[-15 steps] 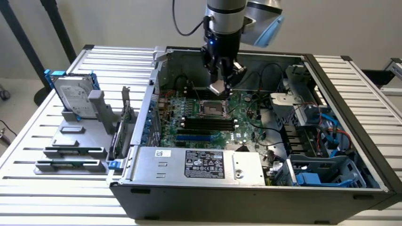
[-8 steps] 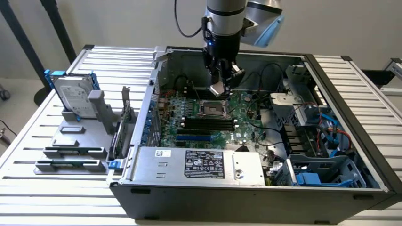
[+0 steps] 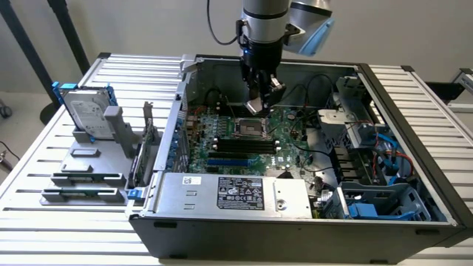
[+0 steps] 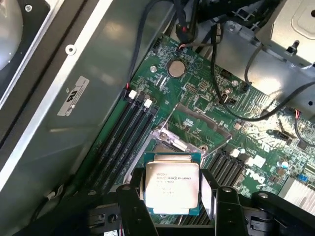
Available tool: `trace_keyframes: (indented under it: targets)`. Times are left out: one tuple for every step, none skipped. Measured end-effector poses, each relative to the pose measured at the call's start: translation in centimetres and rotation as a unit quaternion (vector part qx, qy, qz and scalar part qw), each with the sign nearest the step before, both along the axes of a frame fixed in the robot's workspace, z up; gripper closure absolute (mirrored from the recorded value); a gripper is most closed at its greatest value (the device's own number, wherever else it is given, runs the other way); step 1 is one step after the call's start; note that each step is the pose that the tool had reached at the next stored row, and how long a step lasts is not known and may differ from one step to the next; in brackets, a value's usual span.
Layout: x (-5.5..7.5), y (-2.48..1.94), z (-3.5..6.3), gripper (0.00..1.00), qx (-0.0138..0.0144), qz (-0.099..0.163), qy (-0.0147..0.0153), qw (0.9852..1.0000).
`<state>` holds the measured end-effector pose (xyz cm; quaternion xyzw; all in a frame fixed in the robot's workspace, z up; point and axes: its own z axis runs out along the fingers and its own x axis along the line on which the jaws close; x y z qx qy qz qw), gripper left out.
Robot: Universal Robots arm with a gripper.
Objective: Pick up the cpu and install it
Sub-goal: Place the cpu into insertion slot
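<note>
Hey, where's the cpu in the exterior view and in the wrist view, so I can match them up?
Exterior view: cpu in the hand, inside the case, just above the socket.
Wrist view: cpu gripped between the hand's two black fingers, beside the socket.
Shared landmark: the socket on the green board.

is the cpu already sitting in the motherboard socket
No, the cpu is clamped in the gripper, held clear of the open socket on the motherboard.
</note>
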<state>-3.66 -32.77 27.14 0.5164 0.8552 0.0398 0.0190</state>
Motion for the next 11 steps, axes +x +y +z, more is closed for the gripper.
trace_keyframes:
  targets:
    - [0.00, 0.00, -0.02, 0.45, -0.0005, -0.005, 0.0034, 1.0000]
    - [0.00, 0.00, -0.05, 0.45, -0.0006, -0.009, 0.0077, 0.9999]
    - [0.00, 0.00, -0.08, 0.45, -0.0007, -0.014, 0.0120, 0.9998]
    - [0.00, 0.00, -0.11, 0.45, -0.0008, -0.019, 0.0161, 0.9997]
    - [0.01, 0.00, -0.16, 0.45, -0.0009, -0.025, 0.0194, 0.9995]
    - [0.00, 0.00, -0.20, 0.45, -0.0010, -0.032, 0.0225, 0.9992]
    - [0.00, 0.00, -0.25, 0.45, -0.0011, -0.039, 0.0251, 0.9989]
    - [0.00, 0.00, -0.32, 0.45, -0.0011, -0.046, 0.0270, 0.9986]
    - [0.00, 0.00, -0.39, 0.45, -0.0011, -0.053, 0.0284, 0.9982]
    - [0.00, 0.00, -0.46, 0.45, -0.0010, -0.061, 0.0292, 0.9977]
    - [0.00, 0.00, -0.55, 0.45, -0.0008, -0.069, 0.0294, 0.9972]
